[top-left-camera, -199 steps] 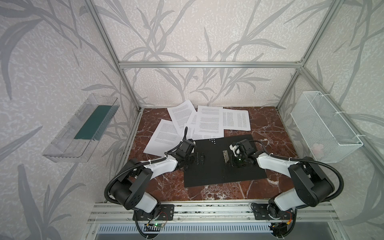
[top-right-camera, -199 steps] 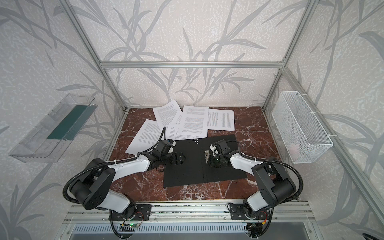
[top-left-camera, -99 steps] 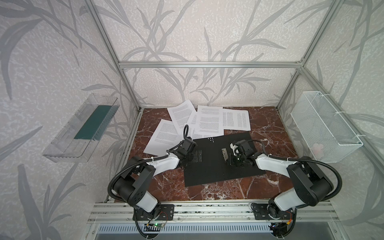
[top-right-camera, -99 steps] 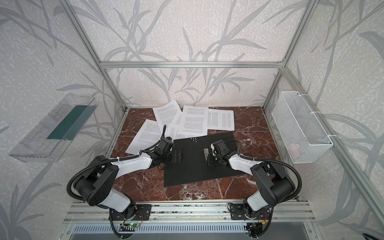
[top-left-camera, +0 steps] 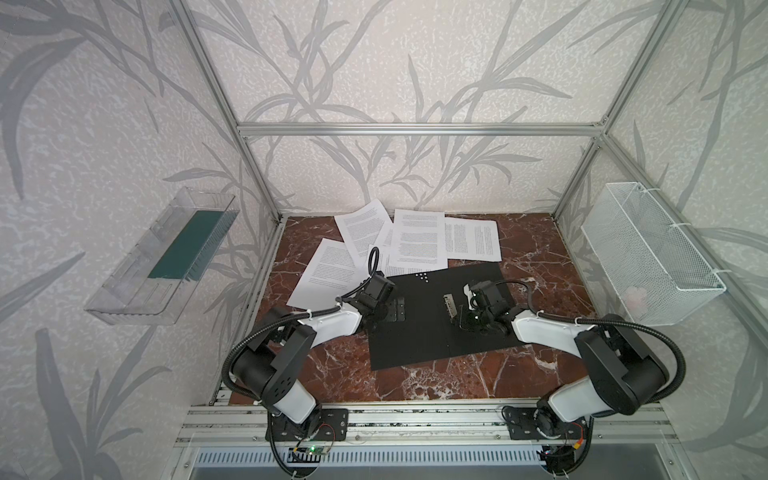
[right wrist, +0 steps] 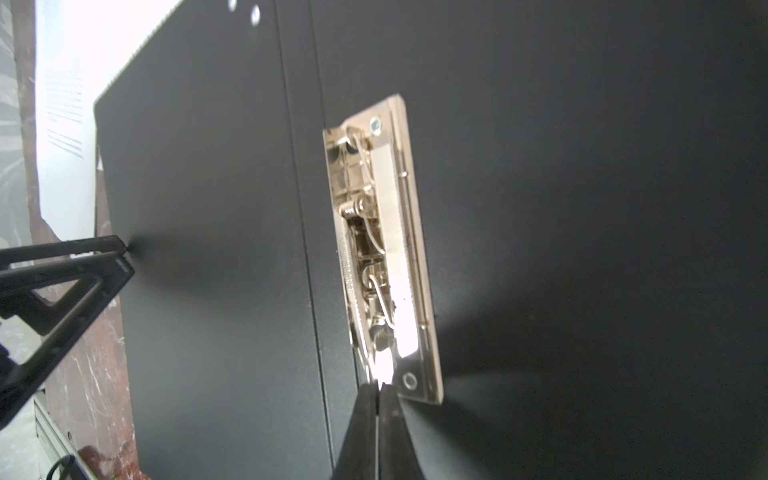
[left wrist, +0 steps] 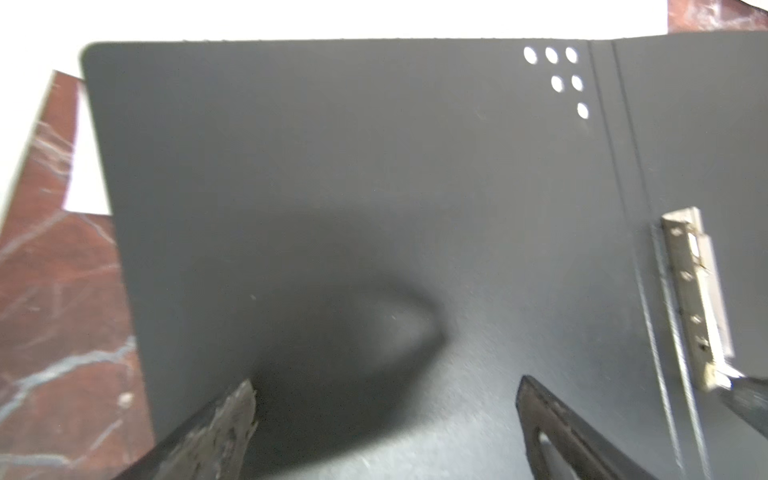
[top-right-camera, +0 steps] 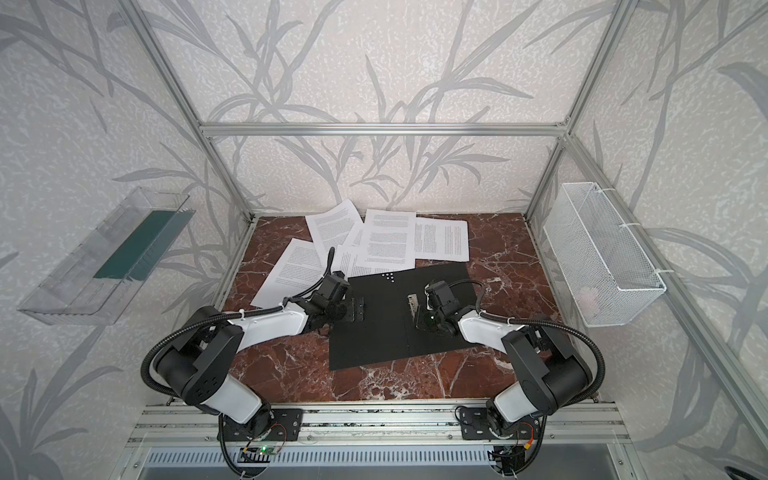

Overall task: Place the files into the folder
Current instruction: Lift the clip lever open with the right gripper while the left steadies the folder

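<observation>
You are at the clip-opening step: the folder (top-left-camera: 424, 332) lies spread flat, black inside up, on the bench (top-left-camera: 415, 386), and no sheet is in it yet. The files (top-left-camera: 419, 239) sit fanned out just beyond its far side, and the folder's far edge overlaps a few of them. Your right pincer (right wrist: 378, 388) is fully closed, with its tips pressed together at the near end of the metal spine clip (right wrist: 382, 249). They seem to touch its lever, but you cannot tell whether a tab is pinched between them. Your left pincer (left wrist: 384, 384) is spread wide and holds nothing. Its fingers are low over the folder's left flap, likely bracing it, though contact is not clear. The next move probably calls for levering the clip open with the right while the left pins the flap down, then going for a sheet. Go gently: the thin folder may slide on the polished stone.
</observation>
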